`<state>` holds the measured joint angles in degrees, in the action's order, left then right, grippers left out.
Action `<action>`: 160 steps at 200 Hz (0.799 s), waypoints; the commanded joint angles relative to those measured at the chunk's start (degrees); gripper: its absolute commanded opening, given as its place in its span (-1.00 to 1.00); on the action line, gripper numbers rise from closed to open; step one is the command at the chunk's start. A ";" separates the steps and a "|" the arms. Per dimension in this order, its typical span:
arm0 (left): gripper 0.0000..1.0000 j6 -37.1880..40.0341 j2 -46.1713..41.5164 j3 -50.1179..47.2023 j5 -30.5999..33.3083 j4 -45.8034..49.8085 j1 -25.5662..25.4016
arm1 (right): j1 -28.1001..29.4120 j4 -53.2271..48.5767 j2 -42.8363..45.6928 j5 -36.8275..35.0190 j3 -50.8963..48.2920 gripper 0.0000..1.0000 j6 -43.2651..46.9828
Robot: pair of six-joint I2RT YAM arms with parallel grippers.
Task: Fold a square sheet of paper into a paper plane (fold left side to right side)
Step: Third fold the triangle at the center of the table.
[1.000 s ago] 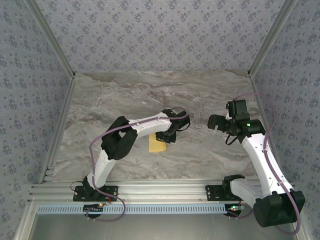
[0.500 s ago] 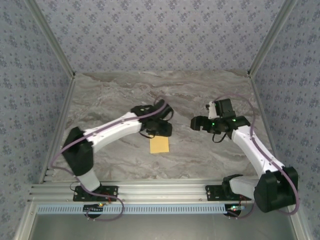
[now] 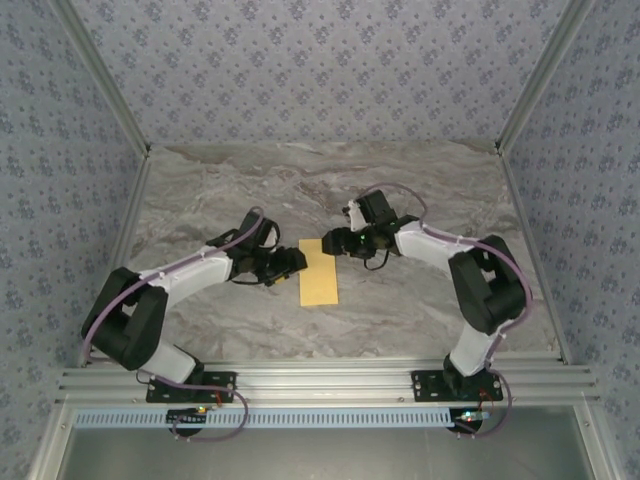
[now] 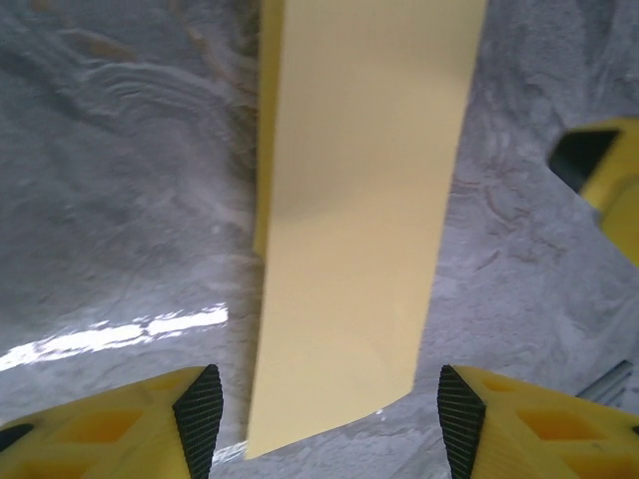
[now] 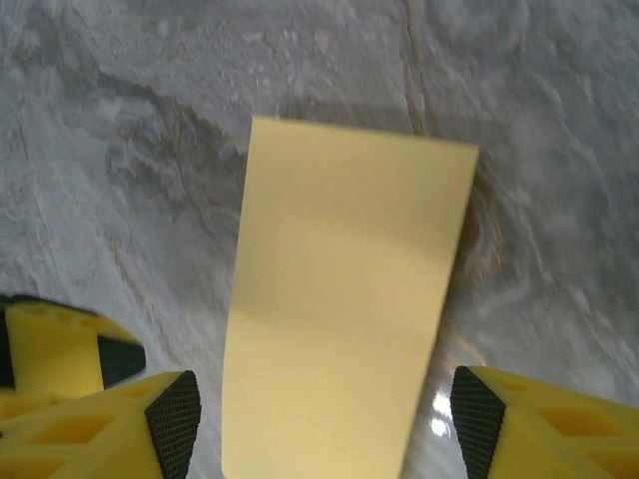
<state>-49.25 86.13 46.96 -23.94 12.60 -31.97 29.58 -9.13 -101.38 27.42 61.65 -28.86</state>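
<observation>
Yellow paper [image 3: 320, 275], folded into a narrow rectangle, lay mid-frame; left gripper [image 3: 293, 262] and right gripper [image 3: 330, 243] flanked it, fingers [image 4: 203, 411] spread, empty. Probably best pressed flat along the crease.

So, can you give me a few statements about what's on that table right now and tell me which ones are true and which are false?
1. The yellow paper lies on the marble table. True.
2. The paper is a square. False: it is a narrow rectangle, longer than it is wide.
3. The left gripper and the right gripper both have open jaws. True.
4. The left gripper holds the paper up in the air. False: the paper lies flat, and no finger is clamped on it.
5. Both arms reach the paper from the same side. False: the left arm comes from its left, the right arm from its right.
</observation>
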 commanded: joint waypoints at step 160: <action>0.27 -3.57 10.79 0.23 -5.59 -8.56 -2.04 | 0.31 0.27 -13.49 -0.42 10.76 0.20 0.30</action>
<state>-51.79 95.72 46.65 -27.88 5.85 -33.41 29.67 -6.74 -113.97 28.05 71.94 -29.98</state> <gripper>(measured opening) 0.644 0.602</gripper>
